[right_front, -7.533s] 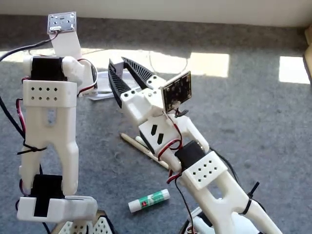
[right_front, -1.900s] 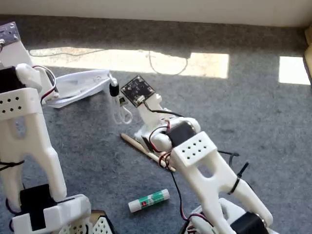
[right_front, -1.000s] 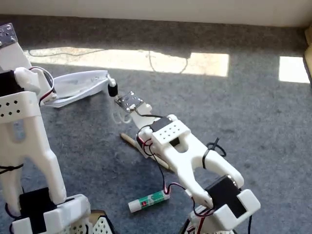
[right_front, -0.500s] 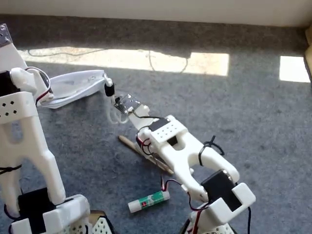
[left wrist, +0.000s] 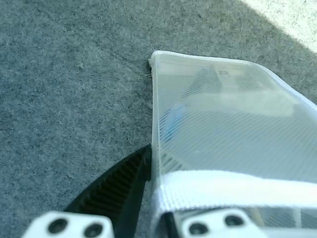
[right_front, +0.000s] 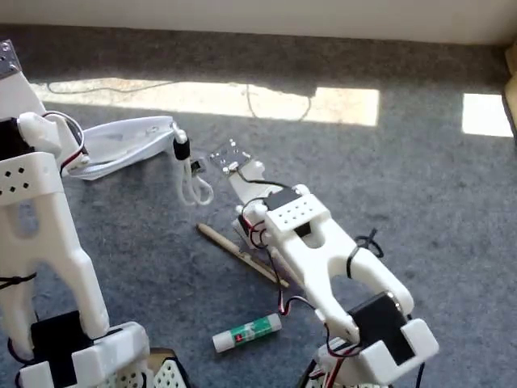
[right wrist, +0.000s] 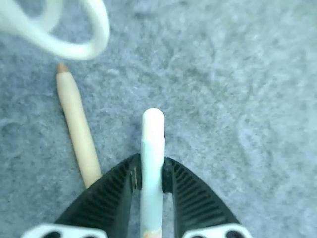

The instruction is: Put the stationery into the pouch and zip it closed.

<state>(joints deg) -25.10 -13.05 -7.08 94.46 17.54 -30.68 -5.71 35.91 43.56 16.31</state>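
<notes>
Pen pinched by the right claw, long axis pointing straight out ahead; left claw clamps the pouch

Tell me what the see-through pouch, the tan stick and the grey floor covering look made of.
Translucent striped pouch: likely soft plastic film, faintly glossy; contents show through, and a white woven band crosses it. Tan pointed stick: probably unpainted wood, matte, even colour. Grey floor covering: carpet, going by its fuzzy short pile.
</notes>
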